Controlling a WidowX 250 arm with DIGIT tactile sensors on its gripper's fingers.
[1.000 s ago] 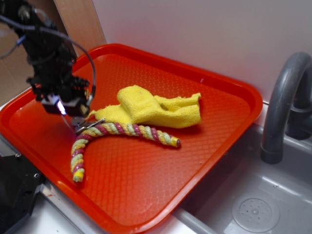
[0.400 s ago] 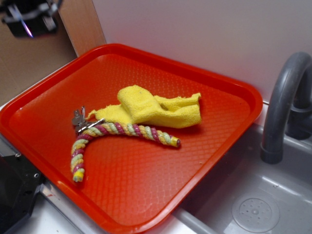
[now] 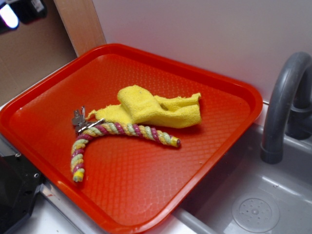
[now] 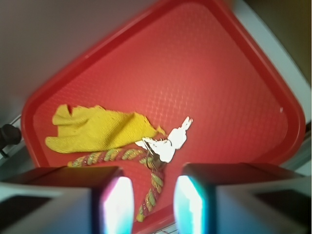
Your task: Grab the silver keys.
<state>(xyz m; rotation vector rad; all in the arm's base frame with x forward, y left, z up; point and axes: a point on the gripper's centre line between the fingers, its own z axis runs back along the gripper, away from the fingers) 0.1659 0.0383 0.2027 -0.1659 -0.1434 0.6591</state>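
The silver keys (image 3: 79, 120) lie on the red tray (image 3: 204, 87), touching the left bend of the striped rope (image 3: 117, 130) and the corner of the yellow cloth (image 3: 156, 109). In the wrist view the keys (image 4: 168, 141) shine white just above the rope (image 4: 151, 190), beside the cloth (image 4: 95, 129). My gripper (image 4: 153, 202) is open and empty, high above the tray, with the rope's end showing between its fingers. In the exterior view only a dark part of the gripper (image 3: 19, 12) shows at the top left corner.
A grey faucet (image 3: 285, 97) and sink (image 3: 253, 209) sit right of the tray. A wooden panel (image 3: 73, 24) and white wall stand behind it. A black block (image 3: 14, 195) sits at the lower left.
My gripper has risen from just above the keys to high up at the top left, nearly out of the exterior view. The keys, rope and cloth stay put.
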